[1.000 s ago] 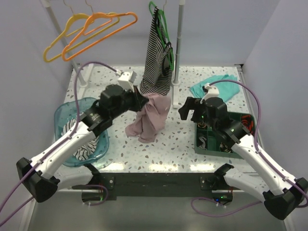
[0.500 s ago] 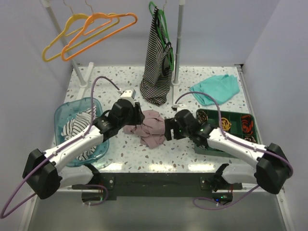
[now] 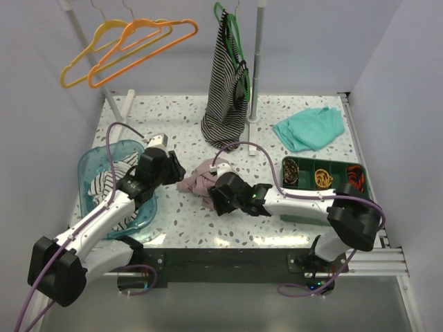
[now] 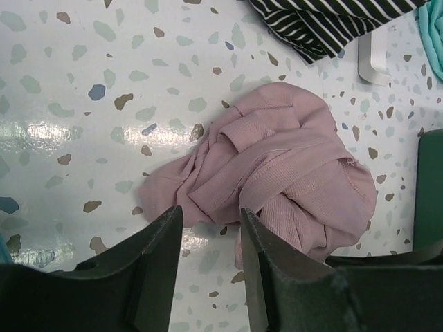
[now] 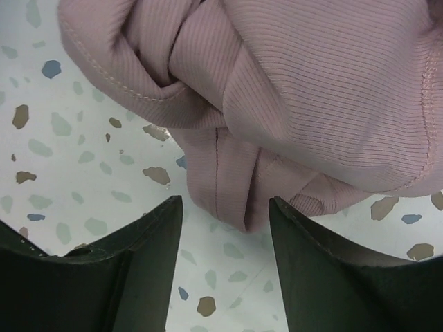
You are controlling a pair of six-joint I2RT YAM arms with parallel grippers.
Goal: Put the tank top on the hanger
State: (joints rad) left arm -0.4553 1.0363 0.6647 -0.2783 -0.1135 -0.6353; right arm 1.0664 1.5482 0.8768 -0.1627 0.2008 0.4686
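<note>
K: Dropped since a second ago: tank top no longer hangs from left gripper. It sits bunched on the speckled table, with both arms down low.
M: Jaws?
K: Both pairs are apart, nothing clamped. Right gripper straddles a ribbed fold at the heap's near edge. Left gripper is just beside its left side. Right is nearer.
M: Long axis?
K: None clear. Soft knit, twisted straps, stitched hems. Hanger, thin orange plastic, hangs rear-left, well apart.
</note>
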